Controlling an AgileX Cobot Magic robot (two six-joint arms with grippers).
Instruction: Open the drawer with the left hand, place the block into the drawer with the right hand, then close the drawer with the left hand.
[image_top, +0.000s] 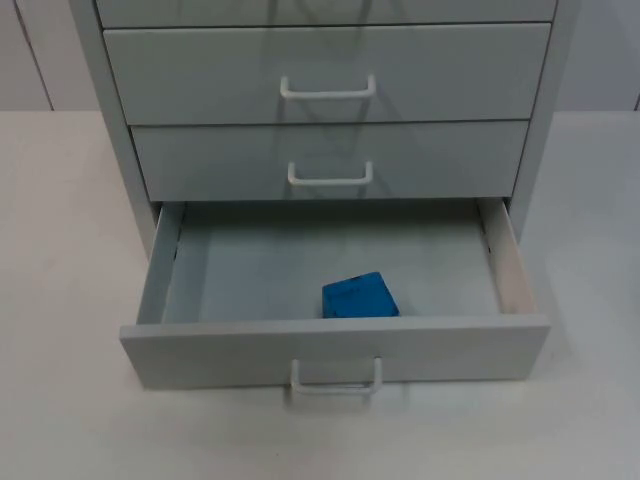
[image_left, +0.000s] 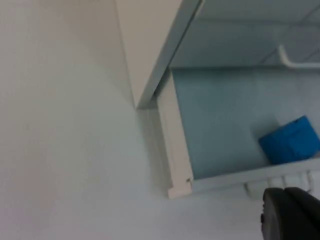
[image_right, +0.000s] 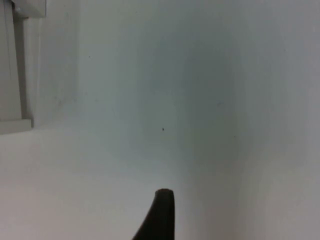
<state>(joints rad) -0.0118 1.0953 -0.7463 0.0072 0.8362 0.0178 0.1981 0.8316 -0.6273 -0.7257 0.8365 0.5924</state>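
Observation:
The grey cabinet's bottom drawer (image_top: 330, 348) is pulled out over the white table. A blue block (image_top: 360, 296) lies inside it near the front panel, just right of the middle, above the white handle (image_top: 335, 381). In the left wrist view the block (image_left: 290, 141) rests against the inside of the front panel. There the drawer's left wall (image_left: 175, 145) runs to the front panel's left end, well left of the black tip of my left gripper (image_left: 292, 215), which hangs outside the drawer's front near its handle (image_left: 285, 182). My right gripper (image_right: 160, 215) hovers over bare table, holding nothing that I can see.
Above the open drawer the cabinet (image_top: 330, 75) has two shut drawers with white handles (image_top: 328, 90) (image_top: 330, 177). White table lies on both sides of it and in front. An edge of the cabinet (image_right: 12, 75) appears in the right wrist view.

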